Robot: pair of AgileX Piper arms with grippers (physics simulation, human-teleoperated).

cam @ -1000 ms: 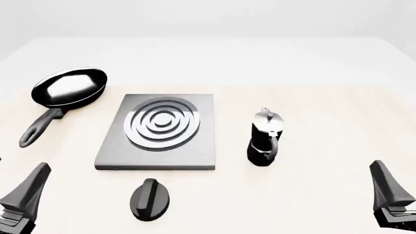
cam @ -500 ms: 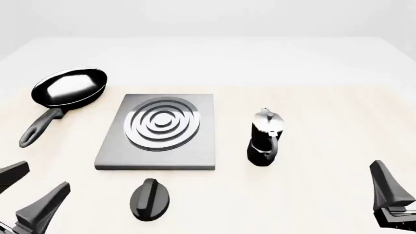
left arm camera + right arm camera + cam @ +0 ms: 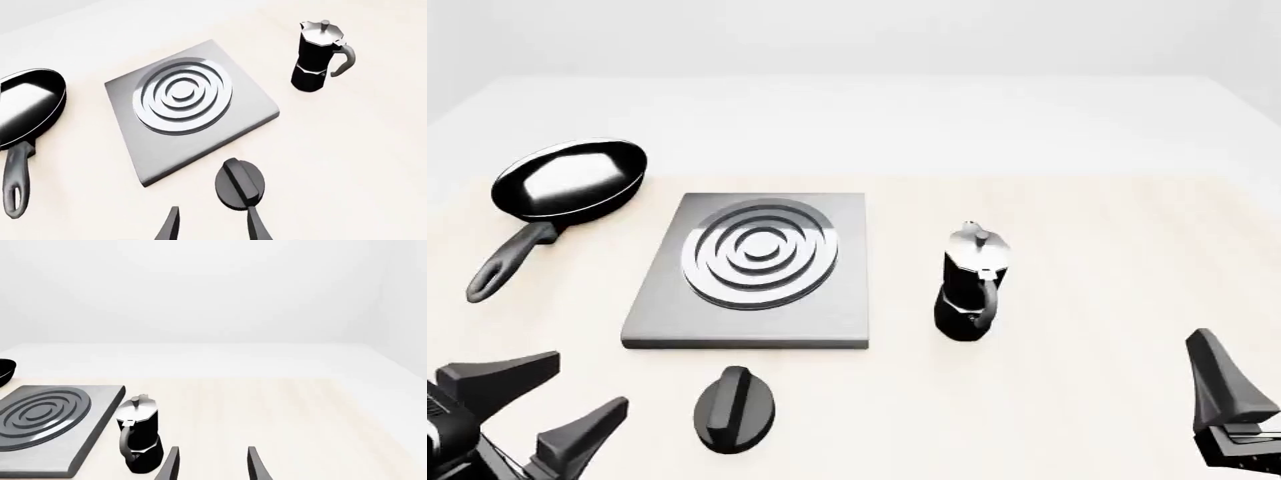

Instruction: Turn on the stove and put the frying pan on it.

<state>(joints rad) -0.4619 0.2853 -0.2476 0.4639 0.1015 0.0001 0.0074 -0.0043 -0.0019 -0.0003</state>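
The stove (image 3: pixel 754 265) is a flat grey plate with silver rings at the table's middle, also in the left wrist view (image 3: pixel 190 107) and the right wrist view (image 3: pixel 47 420). Its round black knob (image 3: pixel 735 408) lies apart, just in front of the plate. The frying pan (image 3: pixel 571 180) rests on the table left of the stove, handle toward me. My left gripper (image 3: pixel 590 380) is open, low at the front left, a little left of the knob (image 3: pixel 240 184), which lies just ahead of its fingers (image 3: pixel 253 227). My right gripper (image 3: pixel 1217 375) is open at the front right, holding nothing.
A black-and-silver moka pot (image 3: pixel 972 285) stands upright right of the stove, between it and my right gripper; it also shows in both wrist views (image 3: pixel 319 55) (image 3: pixel 139 440). Bare tabletop (image 3: pixel 1094 200) spreads right of and behind the pot.
My left gripper has swung rightward toward the knob and turned, both fingers now showing spread. The right gripper, pan, stove and pot have not moved.
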